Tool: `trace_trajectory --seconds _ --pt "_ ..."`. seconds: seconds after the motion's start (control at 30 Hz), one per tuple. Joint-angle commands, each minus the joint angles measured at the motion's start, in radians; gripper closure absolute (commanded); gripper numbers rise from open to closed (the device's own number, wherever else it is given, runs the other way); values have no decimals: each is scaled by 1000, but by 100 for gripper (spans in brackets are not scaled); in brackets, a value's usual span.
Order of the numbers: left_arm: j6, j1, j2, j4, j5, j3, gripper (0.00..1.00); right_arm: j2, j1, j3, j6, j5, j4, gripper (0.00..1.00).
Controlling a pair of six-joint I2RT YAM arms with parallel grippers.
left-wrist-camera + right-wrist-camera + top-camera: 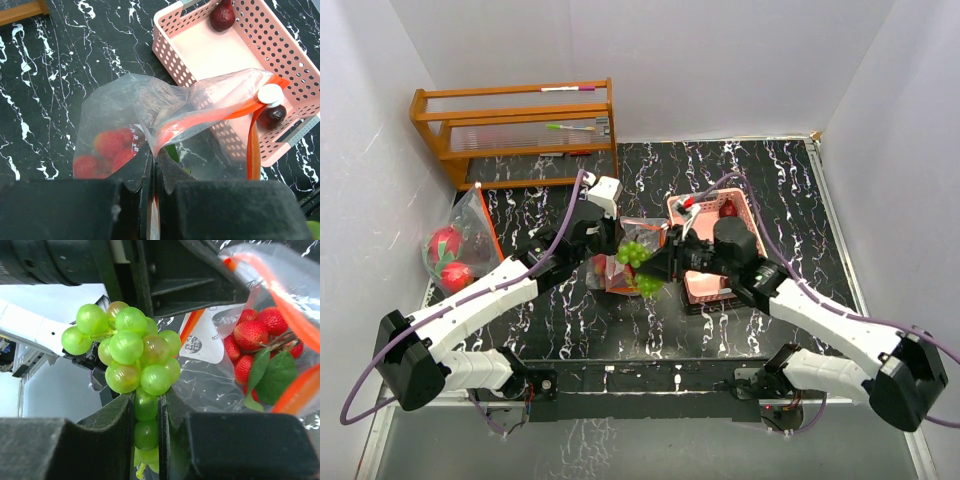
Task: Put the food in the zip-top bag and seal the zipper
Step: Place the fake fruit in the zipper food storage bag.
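Above white-walled marbled table (780, 190), left end effector (151, 161) tight on bag (125, 100), right one (147, 407) on grapes (131, 347), seemingly aloft.

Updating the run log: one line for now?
left gripper: shut on bag rim | right gripper: shut on grapes beside bag | bag: open, red berries inside | basket: two dark fruits

Marbled table (790, 190) carries pink basket (705, 290), wooden rack (515, 130).
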Motion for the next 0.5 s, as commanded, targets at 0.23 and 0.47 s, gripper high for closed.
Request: trace_trajectory --seconds 0.23,0.47 --pt "-20 2 -40 49 34 21 100 162 46 20 187 377 117 89" --pt "-53 3 -72 55 84 -6 100 234 130 100 183 748 110 87"
